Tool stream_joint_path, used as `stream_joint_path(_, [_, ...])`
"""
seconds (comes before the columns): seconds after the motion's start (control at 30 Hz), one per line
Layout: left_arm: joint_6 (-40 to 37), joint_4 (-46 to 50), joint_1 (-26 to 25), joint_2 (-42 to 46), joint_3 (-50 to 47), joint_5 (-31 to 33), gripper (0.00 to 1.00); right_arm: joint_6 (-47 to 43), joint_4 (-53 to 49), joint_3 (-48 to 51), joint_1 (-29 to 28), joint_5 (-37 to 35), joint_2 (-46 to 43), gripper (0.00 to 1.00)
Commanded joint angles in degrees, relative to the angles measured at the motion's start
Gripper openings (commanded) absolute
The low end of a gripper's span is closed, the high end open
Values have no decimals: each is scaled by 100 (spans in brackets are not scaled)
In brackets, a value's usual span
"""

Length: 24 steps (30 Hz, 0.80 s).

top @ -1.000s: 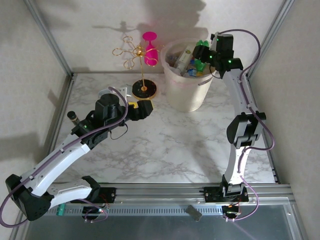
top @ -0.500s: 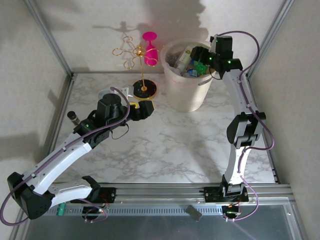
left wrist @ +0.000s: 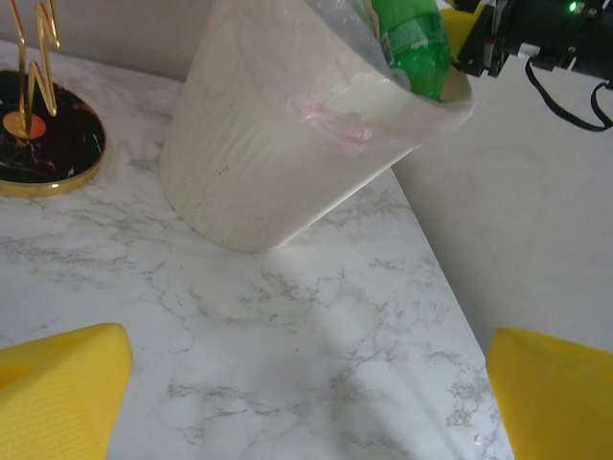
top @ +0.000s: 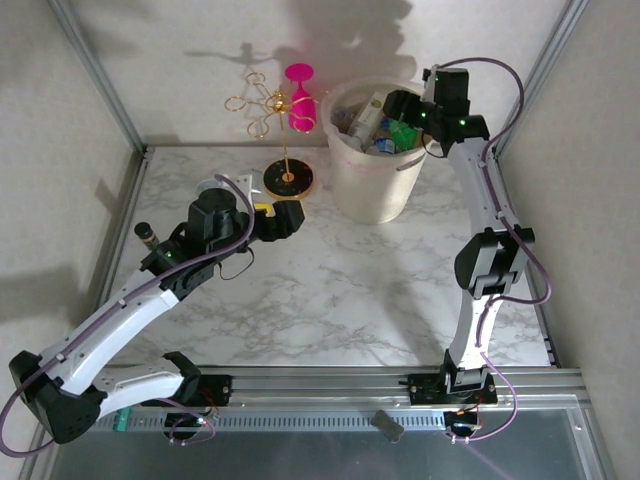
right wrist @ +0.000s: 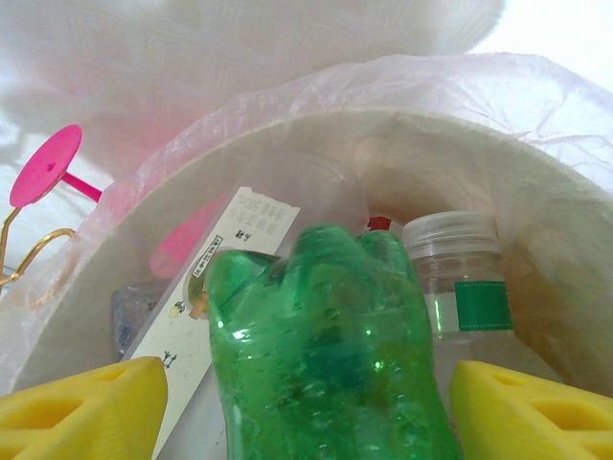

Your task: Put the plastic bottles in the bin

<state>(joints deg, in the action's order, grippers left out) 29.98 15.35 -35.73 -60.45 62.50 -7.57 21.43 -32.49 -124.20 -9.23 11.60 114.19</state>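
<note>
The bin, a pale cream bucket with a thin liner, stands at the back of the table and holds several plastic bottles. My right gripper hovers over its right rim, open. Between its yellow fingers lies a green bottle base first, with a gap on each side, resting on the other bottles. Beside it are a clear bottle with a white cap and a white-labelled one. My left gripper is open and empty above the marble, left of the bin.
A gold wire stand with a pink glass rises from a black round base just left of the bin. A tiny dark vial stands at the table's left edge. Metal frame posts run along both sides.
My right gripper has opened and let go of the green bottle, which has sunk lower into the bin. The left arm has shifted only slightly.
</note>
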Motion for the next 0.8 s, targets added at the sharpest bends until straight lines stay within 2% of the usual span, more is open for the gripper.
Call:
stream_joint_path(0.0, [-115,95,48,219,8,213,96,-135,-39,67,44,-203,-455,74])
stream_joint_path(0.2, [-132,205,48,422,24,307,98,-194,-55,394,41,-303,-665,72])
stream_joint_path(0.47, [-363,422,44,552,145,465,100,-293,23,652,41,-429,-878,55])
stream_joint_path(0.57, [-623,465,15,606,266,438,100,-410,239,930,18,-365,-1198,55])
stream_joint_path(0.63, [-749,522,-7,643,357,519,100,-479,608,1410,-8,-280,-1597,60])
stream_joint_path(0.7, [-817,579,-13,700,458,709,100,-583,1004,1923,-33,-192,-2089,71])
stream_joint_path(0.77, [-870,548,-13,813,485,1015,100,-761,1409,2546,-66,-70,-2657,99])
